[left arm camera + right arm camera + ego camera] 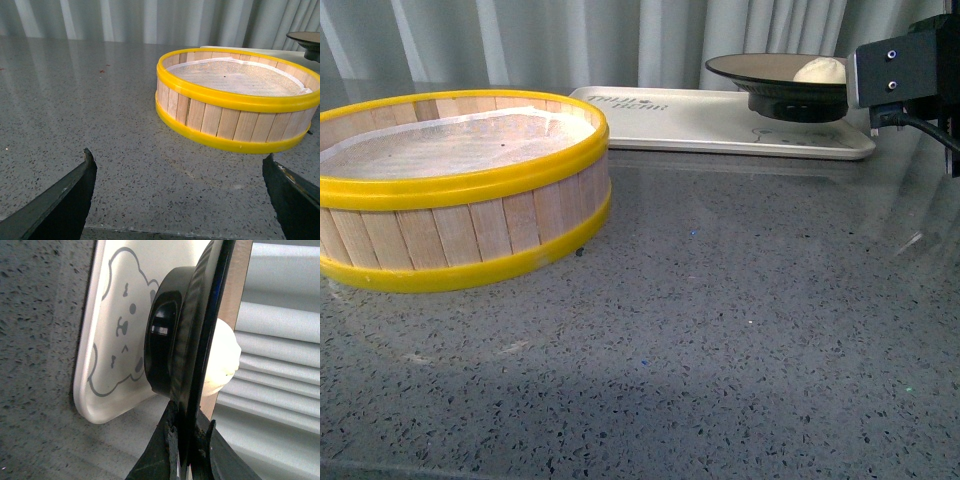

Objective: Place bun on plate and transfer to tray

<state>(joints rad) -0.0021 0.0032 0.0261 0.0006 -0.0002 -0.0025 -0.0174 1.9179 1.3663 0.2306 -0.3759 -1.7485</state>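
Note:
The black-rimmed plate point(750, 68) carries the white bun point(819, 70) on its right side. It sits level over the right end of the cream tray point(690, 122). I cannot tell whether its black foot touches the tray. My right gripper point(855, 86) is shut on the plate's right rim. In the right wrist view the jaws point(184, 440) pinch the rim of the plate point(200, 340), with the bun point(224, 355) behind it and the tray's bear drawing point(117, 325) beside the foot. My left gripper point(180, 200) is open and empty over bare table, near the steamer.
A yellow-rimmed wooden steamer basket point(450, 190) with a white liner stands at the left, also in the left wrist view point(235, 100). The grey speckled table point(720, 320) spreads in front. Grey curtains hang behind the tray.

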